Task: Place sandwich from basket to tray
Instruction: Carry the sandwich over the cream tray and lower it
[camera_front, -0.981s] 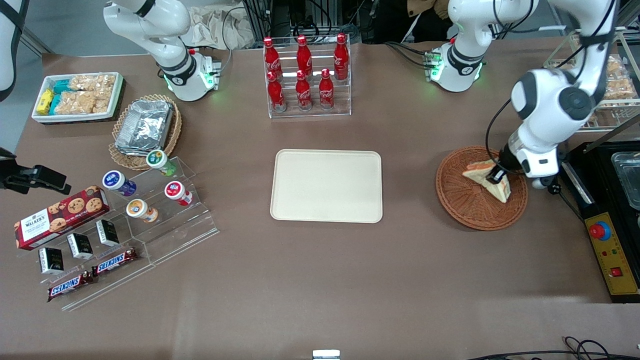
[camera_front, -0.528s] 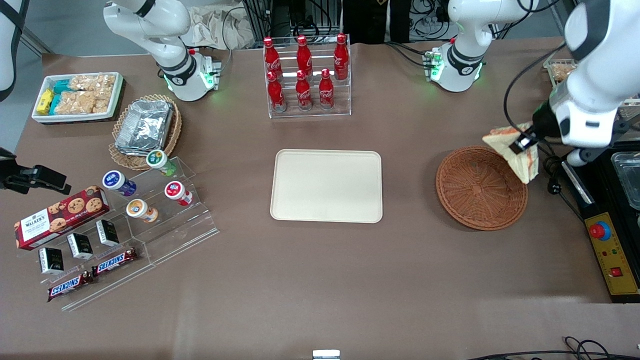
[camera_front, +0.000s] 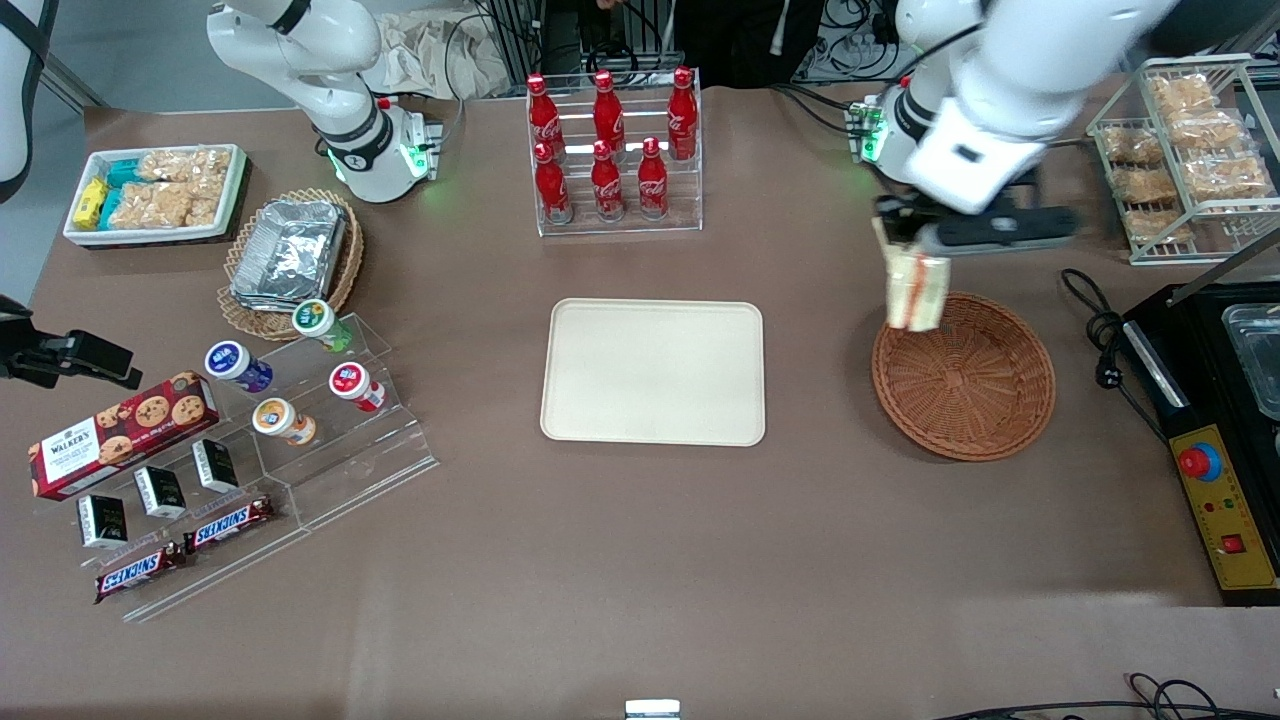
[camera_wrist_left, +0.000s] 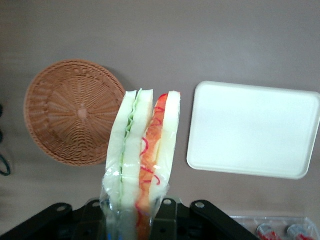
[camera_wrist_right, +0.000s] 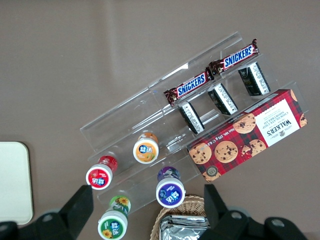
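My left gripper (camera_front: 915, 245) hangs high over the table, shut on the sandwich (camera_front: 916, 288), a plastic-wrapped wedge of white bread with green and orange-red filling (camera_wrist_left: 145, 150). The sandwich dangles above the rim of the reddish-brown woven basket (camera_front: 965, 380), at the edge nearest the tray. The basket (camera_wrist_left: 70, 112) holds nothing. The cream rectangular tray (camera_front: 653, 372) lies flat at the table's middle, bare, also seen as the tray (camera_wrist_left: 255, 131) in the left wrist view. The gripper (camera_wrist_left: 137, 220) grips the wrapped end of the wedge.
A rack of red cola bottles (camera_front: 612, 150) stands farther from the front camera than the tray. A wire shelf of snack packets (camera_front: 1185, 150) and a black control box (camera_front: 1225, 500) sit at the working arm's end. Acrylic steps with cups and bars (camera_front: 250, 430) lie toward the parked arm's end.
The gripper lifted the sandwich out of the basket, rose, and swung to above the basket's edge nearest the tray. The basket now holds nothing.
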